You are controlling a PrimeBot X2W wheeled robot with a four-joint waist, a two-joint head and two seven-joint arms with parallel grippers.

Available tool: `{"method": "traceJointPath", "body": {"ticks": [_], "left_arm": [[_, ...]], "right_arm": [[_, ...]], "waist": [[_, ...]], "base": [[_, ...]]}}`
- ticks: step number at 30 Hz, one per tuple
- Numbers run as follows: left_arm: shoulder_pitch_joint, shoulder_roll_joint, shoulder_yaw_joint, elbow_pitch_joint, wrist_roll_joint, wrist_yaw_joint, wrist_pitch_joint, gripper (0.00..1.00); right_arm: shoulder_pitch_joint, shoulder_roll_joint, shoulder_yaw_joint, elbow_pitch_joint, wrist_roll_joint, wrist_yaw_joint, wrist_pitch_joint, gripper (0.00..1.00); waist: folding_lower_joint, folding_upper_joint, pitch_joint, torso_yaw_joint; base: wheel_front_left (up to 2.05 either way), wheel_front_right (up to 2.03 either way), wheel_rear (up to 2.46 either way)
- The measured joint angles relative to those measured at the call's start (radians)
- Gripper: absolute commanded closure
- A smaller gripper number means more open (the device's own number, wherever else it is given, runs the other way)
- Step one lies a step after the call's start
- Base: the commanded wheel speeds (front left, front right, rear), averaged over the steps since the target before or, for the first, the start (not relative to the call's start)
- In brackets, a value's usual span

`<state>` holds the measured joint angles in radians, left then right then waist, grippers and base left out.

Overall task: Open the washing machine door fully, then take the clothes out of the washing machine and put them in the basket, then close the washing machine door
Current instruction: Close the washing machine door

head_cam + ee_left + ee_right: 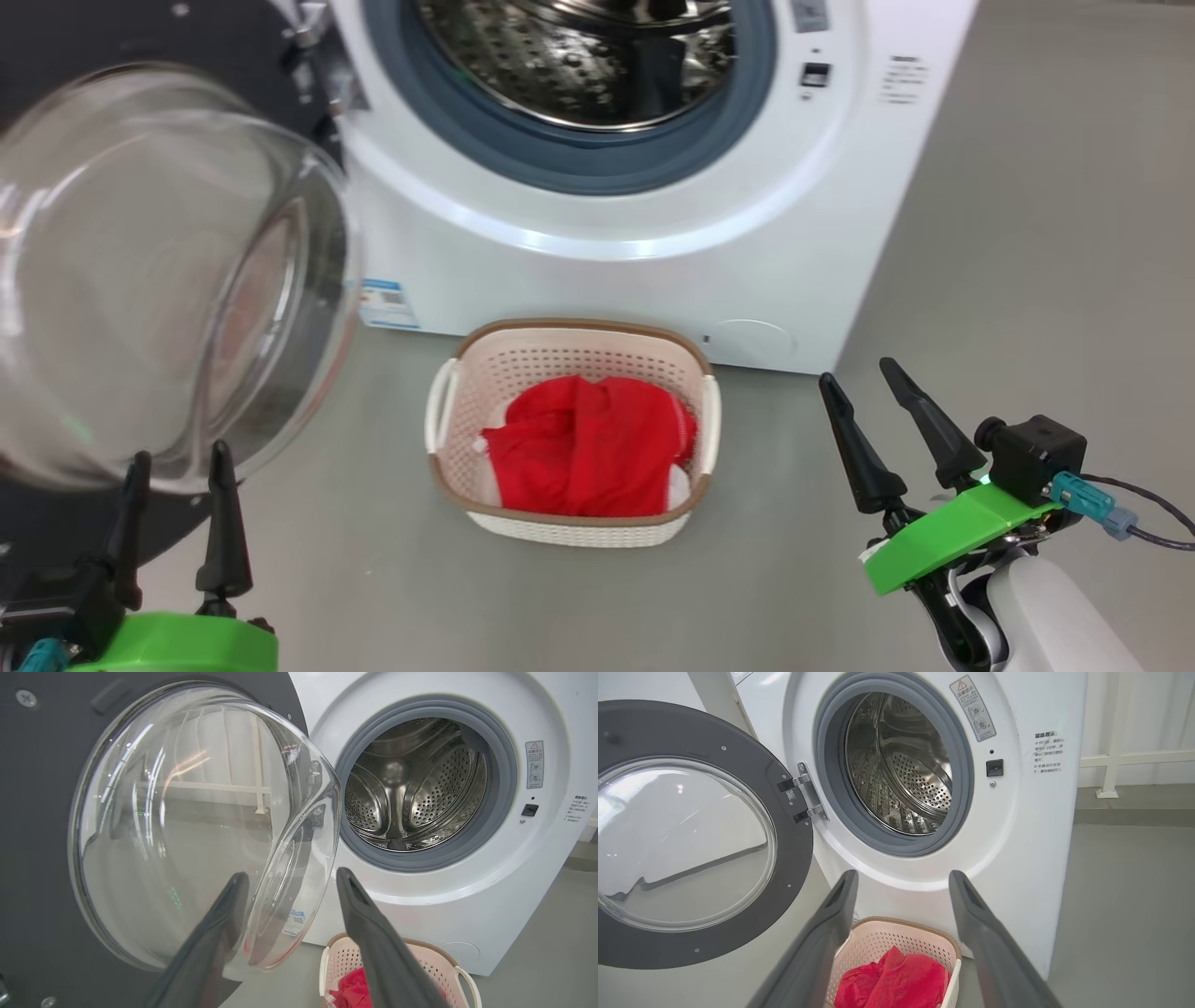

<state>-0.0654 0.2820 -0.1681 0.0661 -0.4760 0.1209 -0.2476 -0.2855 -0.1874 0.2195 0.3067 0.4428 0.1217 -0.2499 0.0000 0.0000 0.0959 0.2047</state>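
I log the door (140, 280) swung open, its glass bowl bulging toward my left tool (180, 453), just ahead of it. The clothes (588, 448) lie in the basket (579, 327), ahead and between that tool and my right tool (857, 371). Both tools are spread and empty.

Both jaws wide apart, empty.

The basket (579, 325) sits on the floor (1027, 280) just in front of the washing machine (653, 280), with the clothes (583, 448) in it. The washing machine door (168, 271) stands open left of the drum (579, 56).
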Motion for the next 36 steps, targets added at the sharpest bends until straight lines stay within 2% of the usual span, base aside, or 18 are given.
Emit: {"method": "traceJointPath", "body": {"ticks": [16, 36], "left_arm": [[0.023, 0.0, -0.005, 0.001, 0.0, 0.017, 0.001, 0.0], [0.037, 0.001, -0.006, 0.0, -0.002, 0.034, 0.001, 0.0]], "right_arm": [[0.001, -0.003, 0.025, 0.009, 0.003, 0.0, 0.0, 0.0], [0.004, -0.01, 0.029, 0.013, 0.008, 0.0, 0.0, 0.0]], "waist": [[0.0, 0.0, -0.024, 0.14], [0.0, 0.0, -0.034, 0.18]], "base": [[0.0, 0.0, 0.0], [0.0, 0.0, 0.0]]}}
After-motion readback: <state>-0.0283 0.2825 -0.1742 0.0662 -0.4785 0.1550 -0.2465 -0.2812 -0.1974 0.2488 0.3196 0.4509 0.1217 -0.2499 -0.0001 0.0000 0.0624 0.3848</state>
